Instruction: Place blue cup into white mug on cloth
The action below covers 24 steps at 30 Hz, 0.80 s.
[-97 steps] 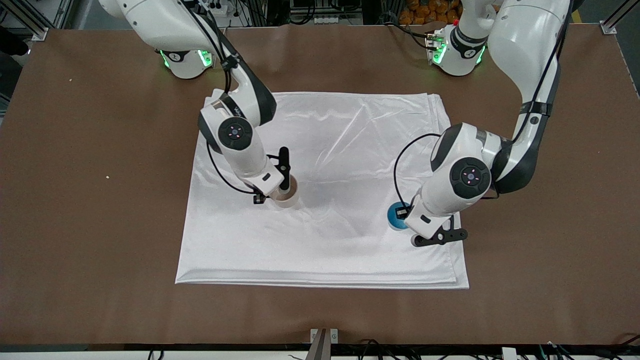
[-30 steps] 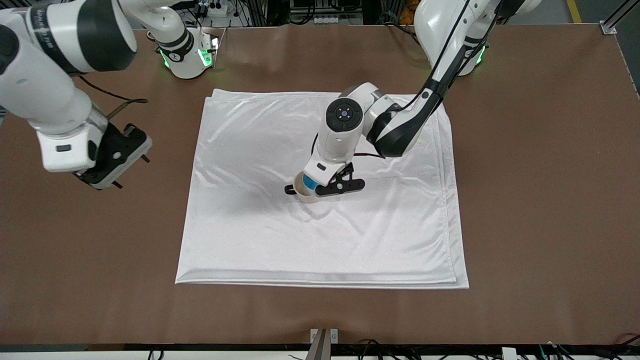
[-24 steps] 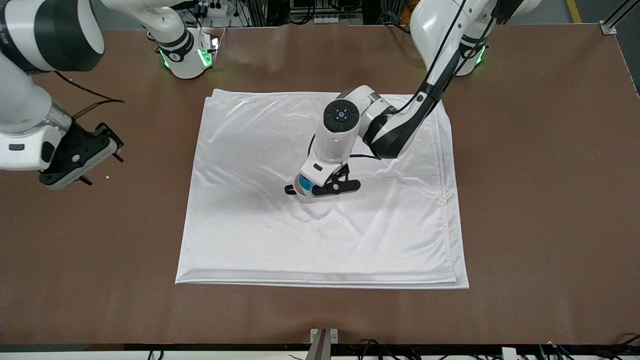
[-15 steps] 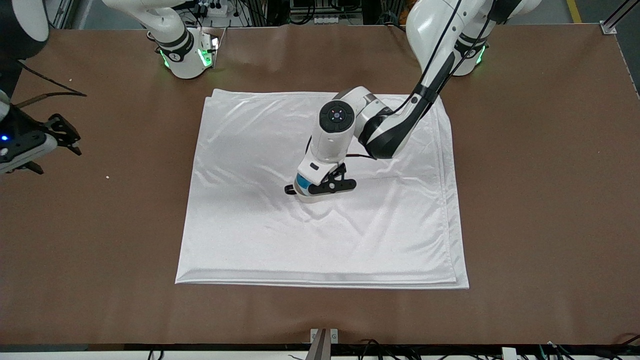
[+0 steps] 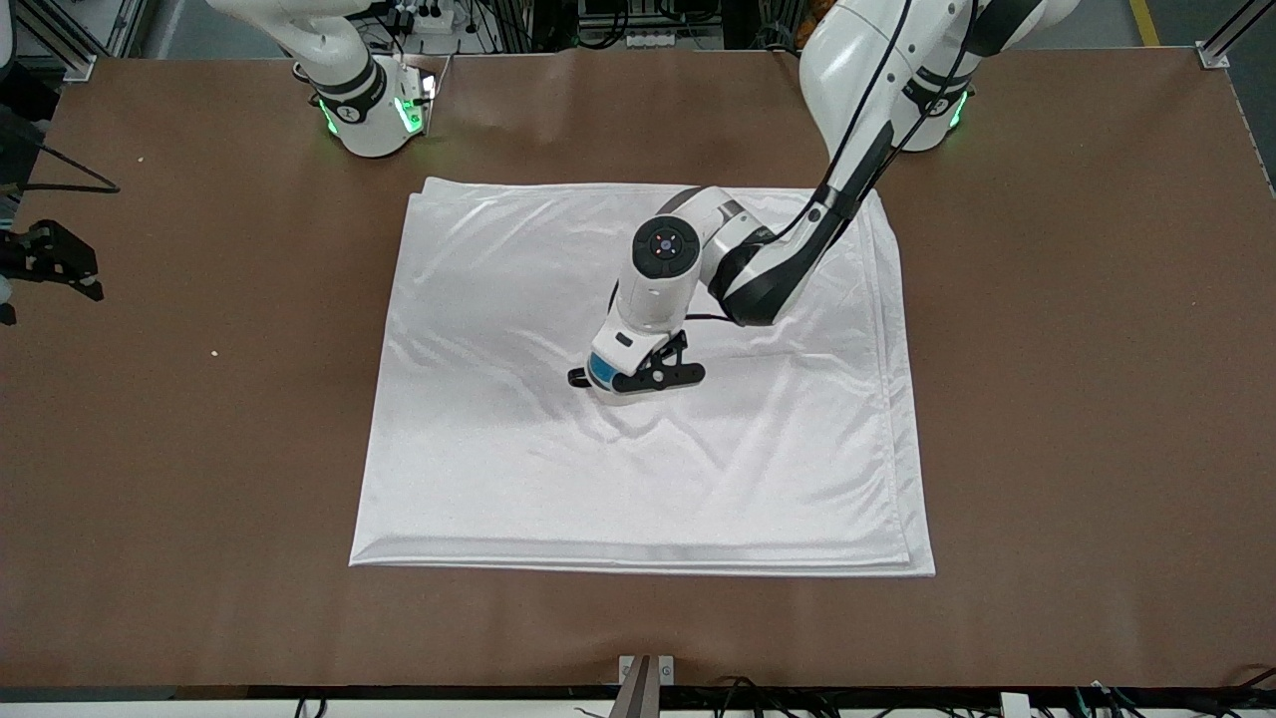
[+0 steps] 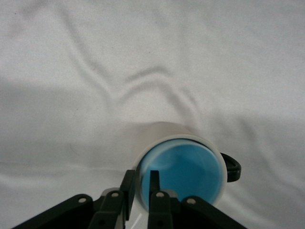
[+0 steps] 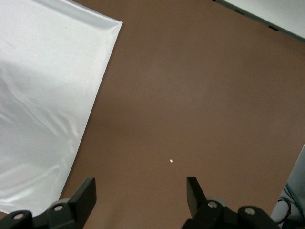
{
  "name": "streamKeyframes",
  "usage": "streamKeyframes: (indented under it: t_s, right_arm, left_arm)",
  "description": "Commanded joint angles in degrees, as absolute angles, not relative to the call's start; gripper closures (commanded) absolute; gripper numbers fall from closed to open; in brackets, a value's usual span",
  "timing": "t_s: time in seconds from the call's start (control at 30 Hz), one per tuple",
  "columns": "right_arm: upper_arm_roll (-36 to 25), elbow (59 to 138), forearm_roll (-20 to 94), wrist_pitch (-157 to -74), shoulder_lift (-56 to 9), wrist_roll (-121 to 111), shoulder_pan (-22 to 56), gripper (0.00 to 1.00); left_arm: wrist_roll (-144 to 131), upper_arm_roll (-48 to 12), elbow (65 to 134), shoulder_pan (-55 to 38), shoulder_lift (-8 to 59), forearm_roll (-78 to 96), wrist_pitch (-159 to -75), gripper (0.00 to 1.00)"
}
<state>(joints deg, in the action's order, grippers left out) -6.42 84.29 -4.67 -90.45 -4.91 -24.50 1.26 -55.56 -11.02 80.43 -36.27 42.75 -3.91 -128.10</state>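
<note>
The right gripper (image 5: 40,261) was seen at the right arm's end of the brown desk (image 5: 1047,399), over bare desk well apart from the cloth (image 5: 498,479). In the right wrist view its jaws were spread wide with nothing between them, and only a corner of the cloth and a tiny white speck (image 7: 171,161) on the desk were shown below; that arm was judged to be waiting.

Toward the middle of the cloth, the white mug (image 5: 620,395) was standing upright on the fabric with its black handle (image 5: 577,378) turned toward the right arm's end. The blue cup (image 5: 601,371) was seated inside it: in the left wrist view the cup's blue interior (image 6: 183,171) was ringed closely by the mug's pale rim (image 6: 164,138).

The left gripper (image 5: 623,374) was held low over the mug, and its jaws were opening from the cup's wall, one finger (image 6: 154,183) inside the cup and the other at the rim's outer edge.

The insertion was judged essentially done. What remained, by that reading, was for the cup to be fully let go and the left arm to be lifted clear without the mug being tipped.
</note>
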Motion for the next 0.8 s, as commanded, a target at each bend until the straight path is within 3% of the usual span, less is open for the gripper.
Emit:
streamKeyframes:
  t_s: [0.0,0.13,0.5,0.77]
  right_arm:
    - [-6.86,83.5,-4.57,-87.28,-4.48,-18.55,0.53,0.08]
    - [-6.86,83.58,-4.48,-87.1,-4.4,-14.78,0.53,0.0]
    - [-6.86,83.85,-4.13,-88.07,-3.69,-4.04,-0.53,0.0]
    - [-7.38,88.58,-2.55,-90.87,-0.44,-3.69,-2.19,0.0]
  left_arm:
    - [-56.69,-10.46,80.33,-36.91,42.72,-5.27,-128.76,0.0]
    - [-56.34,-10.46,80.24,-36.83,42.45,-5.27,-128.76,0.0]
    - [-49.41,-9.05,80.33,-32.26,38.06,-5.45,-128.58,0.0]
    - [-40.53,-9.23,80.51,-23.13,34.9,-5.54,-124.98,0.0]
